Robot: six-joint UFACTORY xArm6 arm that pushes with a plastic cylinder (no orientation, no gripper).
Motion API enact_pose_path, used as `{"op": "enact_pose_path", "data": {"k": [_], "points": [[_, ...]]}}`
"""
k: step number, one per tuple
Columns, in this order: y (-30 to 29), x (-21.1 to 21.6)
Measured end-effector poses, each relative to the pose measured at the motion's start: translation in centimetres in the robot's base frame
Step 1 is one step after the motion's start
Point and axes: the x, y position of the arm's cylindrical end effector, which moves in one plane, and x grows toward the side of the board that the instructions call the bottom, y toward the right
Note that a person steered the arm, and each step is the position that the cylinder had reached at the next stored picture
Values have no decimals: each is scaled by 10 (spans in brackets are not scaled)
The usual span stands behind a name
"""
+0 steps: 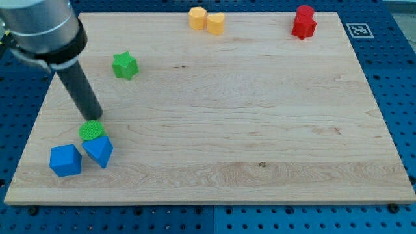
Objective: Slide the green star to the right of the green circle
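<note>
The green star (125,65) lies near the view's upper left on the wooden board (260,130). The green circle (91,130) lies at the lower left, touching the top of a blue triangular block. My tip (96,117) is at the circle's upper edge, touching or almost touching it. The rod slants up to the view's top left. The star is above and slightly right of the circle, well apart from it and from the tip.
A blue cube (65,160) and a blue triangular block (99,150) sit at the lower left. Two yellow blocks (197,17) (216,23) lie at the top centre. A red block (303,22) lies at the top right.
</note>
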Motion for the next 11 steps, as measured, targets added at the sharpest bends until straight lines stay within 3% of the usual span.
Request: {"op": "enact_pose_path", "data": {"k": [3, 4, 10, 11], "points": [[17, -141], [47, -136], [47, 14], [48, -31]]}}
